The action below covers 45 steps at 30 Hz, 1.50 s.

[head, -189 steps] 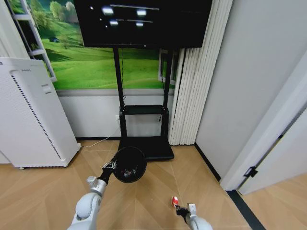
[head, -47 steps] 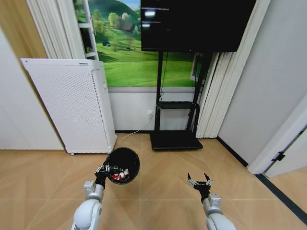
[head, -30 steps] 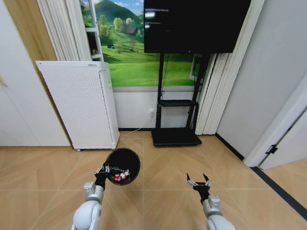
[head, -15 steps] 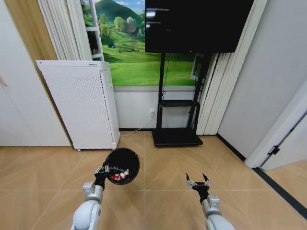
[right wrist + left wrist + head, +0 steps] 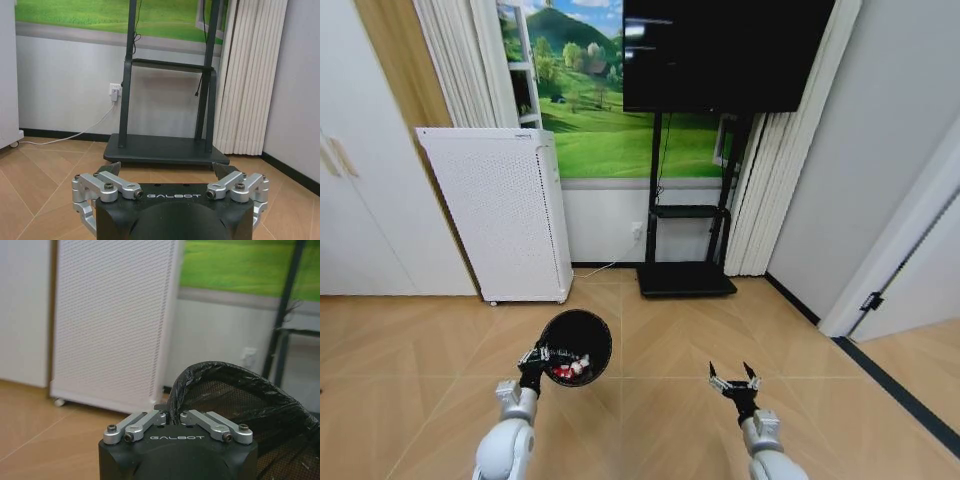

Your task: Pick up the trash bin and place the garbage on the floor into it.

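Two grippers reach out over the tan wood-plank floor (image 5: 650, 340): the left gripper (image 5: 532, 356) is clamped on the near rim of the small black round mesh trash bin (image 5: 576, 346), held up off the floor at left of centre. Inside the bin lie small red-and-white pieces of garbage (image 5: 570, 367). The right gripper (image 5: 732, 379) hangs to the right with fingers spread wide and nothing between them, facing the far black TV stand (image 5: 167, 147) beside the tall white perforated appliance (image 5: 500, 213).
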Available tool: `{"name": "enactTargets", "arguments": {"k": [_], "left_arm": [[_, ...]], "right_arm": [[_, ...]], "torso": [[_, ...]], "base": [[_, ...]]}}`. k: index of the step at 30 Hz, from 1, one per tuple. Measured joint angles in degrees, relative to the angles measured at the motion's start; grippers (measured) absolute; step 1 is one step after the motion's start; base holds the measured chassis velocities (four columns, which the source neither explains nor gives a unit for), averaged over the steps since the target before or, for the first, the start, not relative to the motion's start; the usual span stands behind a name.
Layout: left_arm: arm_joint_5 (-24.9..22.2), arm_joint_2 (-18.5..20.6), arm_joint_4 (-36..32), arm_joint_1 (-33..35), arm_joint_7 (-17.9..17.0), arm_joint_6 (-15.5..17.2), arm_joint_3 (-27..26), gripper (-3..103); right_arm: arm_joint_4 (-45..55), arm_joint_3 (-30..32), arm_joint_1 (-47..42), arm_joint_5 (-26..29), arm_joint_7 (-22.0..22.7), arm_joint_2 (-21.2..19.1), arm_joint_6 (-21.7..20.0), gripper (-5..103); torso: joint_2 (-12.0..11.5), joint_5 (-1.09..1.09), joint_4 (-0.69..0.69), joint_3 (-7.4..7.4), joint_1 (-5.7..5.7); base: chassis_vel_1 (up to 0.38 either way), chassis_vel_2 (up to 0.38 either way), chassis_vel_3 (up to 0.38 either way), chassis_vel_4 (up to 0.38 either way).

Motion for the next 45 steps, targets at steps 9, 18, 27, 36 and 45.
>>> {"name": "enactTargets", "arguments": {"k": [9, 18, 27, 36, 45], "left_arm": [[-8.44, -1.13, 5.78, -3.65, -18.32, 0.54, -1.38, 7], [-29.21, 2.84, 15.10, -12.99, -18.17, 1.69, -3.35, 7], [-37.14, 2.94, 17.63, -16.89, -20.43, 3.14, -6.28, 7], [-39.32, 3.35, 21.40, -19.10, -23.79, 2.87, -10.40, 7], [-39.17, 4.44, 28.55, -23.91, -28.12, 1.70, -12.56, 7]], "right_arm": [[-1.72, 0.36, 0.05, 0.61, -0.11, -0.81, 1.58, 100], [-2.34, -0.10, -0.17, -0.21, -0.15, -0.42, 2.37, 100], [-3.26, -0.05, 0.31, -0.52, -0.09, -0.44, 2.22, 100], [-5.36, -0.48, 1.72, -0.76, 0.30, -0.09, 1.93, 100], [-8.19, -1.01, 3.14, -0.94, 0.42, -0.02, 1.94, 100]], "torso": [[-0.02, -0.01, 0.02, 0.03, 0.03], [-0.02, -0.02, -0.01, 0.02, 0.03], [-0.01, 0.00, 0.00, 0.02, 0.02], [-0.01, -0.01, 0.01, 0.02, 0.02], [-0.01, -0.01, 0.01, 0.02, 0.02]], "base": [[-0.023, 0.026, 0.028, -0.014], [0.000, 0.000, 0.000, 0.000], [0.000, 0.000, 0.000, 0.000], [0.000, 0.000, 0.000, 0.000], [0.000, 0.000, 0.000, 0.000]]}}
